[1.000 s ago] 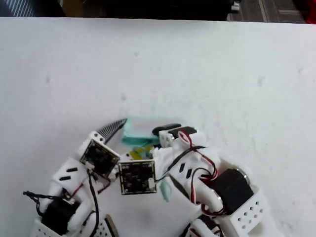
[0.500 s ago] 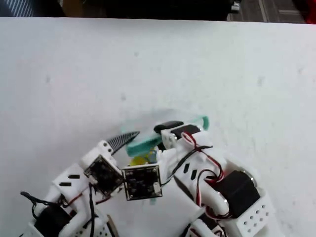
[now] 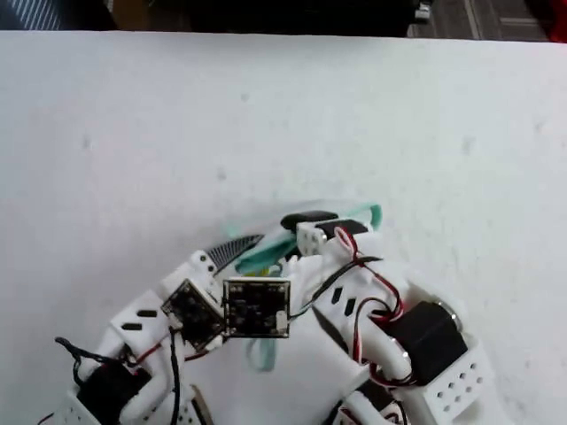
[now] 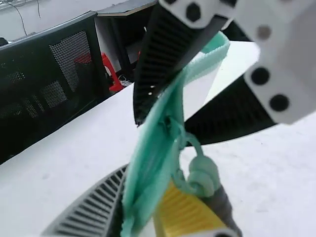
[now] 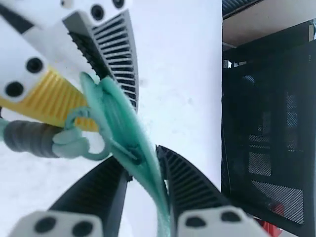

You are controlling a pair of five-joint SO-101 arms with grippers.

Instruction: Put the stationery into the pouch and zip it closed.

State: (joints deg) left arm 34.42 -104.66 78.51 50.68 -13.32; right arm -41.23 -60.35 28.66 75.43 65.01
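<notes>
Right wrist view: right gripper (image 5: 143,165) closed on pouch (image 5: 116,113) edge.
Left gripper (image 4: 148,200): pinching pouch, zip pull (image 4: 201,173) beside fingertips.

The far half and both sides of the desk (image 3: 266,106) are open for passage, while the near centre is blocked by both arms, the left tool (image 3: 241,251) and right tool (image 3: 306,227) crowding the pouch (image 3: 359,215).

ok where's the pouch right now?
In the high view the mint pouch is near the front middle of the table, pinched between the left claw and the right claw.
</notes>
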